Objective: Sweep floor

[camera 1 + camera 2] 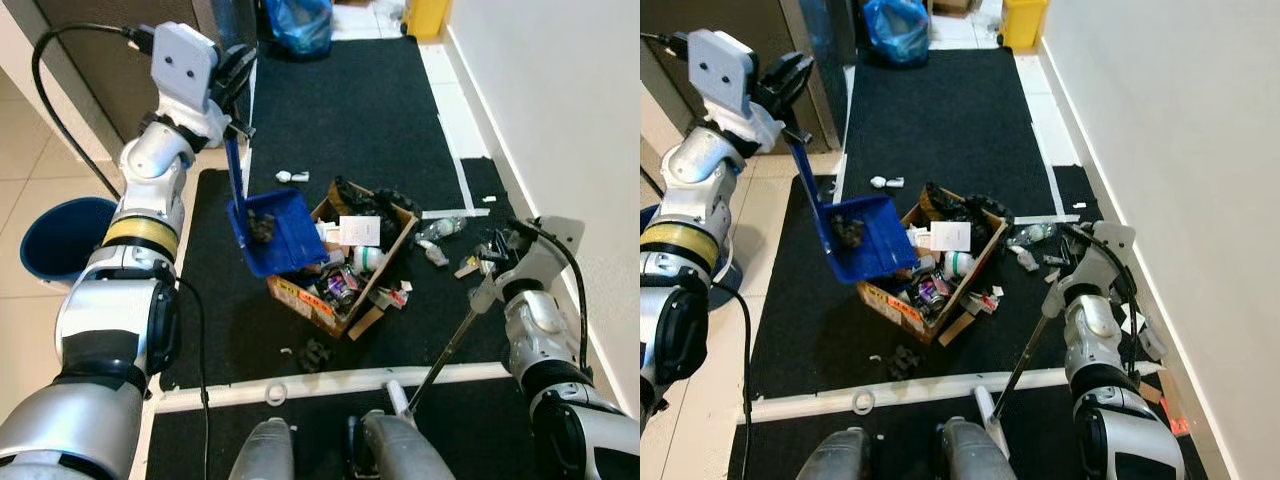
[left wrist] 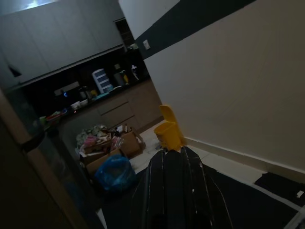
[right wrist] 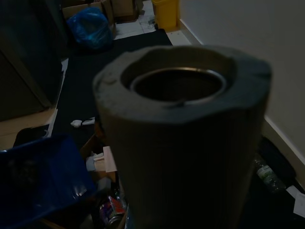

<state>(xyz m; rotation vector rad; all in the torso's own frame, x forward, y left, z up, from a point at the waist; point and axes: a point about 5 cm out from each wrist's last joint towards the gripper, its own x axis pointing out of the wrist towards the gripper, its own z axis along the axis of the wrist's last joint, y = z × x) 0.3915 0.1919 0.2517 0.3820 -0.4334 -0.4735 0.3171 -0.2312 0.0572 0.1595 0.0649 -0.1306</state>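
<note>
My left gripper [image 1: 234,88] is raised and shut on the top of the long handle of a blue dustpan [image 1: 275,232]. The pan hangs tilted with dark debris in it, over the near-left edge of an open cardboard box [image 1: 345,262] full of rubbish. At the right, my right gripper [image 1: 498,256] is shut on the broom handle [image 1: 450,340], a metal pole that slants down to a white end [image 1: 397,398] by my feet. The right wrist view looks down on the pole's foam-wrapped top [image 3: 181,133]. In the left wrist view the black fingers [image 2: 178,191] lie together.
Loose litter lies on the black mat: a plastic bottle [image 1: 440,228], a white scrap [image 1: 292,177], dark bits [image 1: 313,352] and a tape ring [image 1: 275,392]. A blue bucket [image 1: 60,235] stands at left, a blue bag [image 1: 298,22] and yellow bin [image 1: 428,15] at the far end. A wall [image 1: 560,110] runs along the right.
</note>
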